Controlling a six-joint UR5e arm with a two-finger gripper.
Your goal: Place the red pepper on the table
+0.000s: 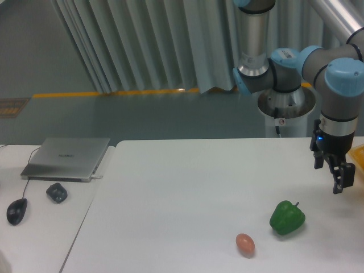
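We see the gripper [340,170] hanging above the right edge of the white table [182,193], its fingers pointing down; they are parted and holding nothing. We cannot find the red pepper. A green bell pepper [287,218] sits near a brownish egg [245,244]. A closed laptop [67,158] and mouse [17,211] lie on the adjoining desk [40,227]
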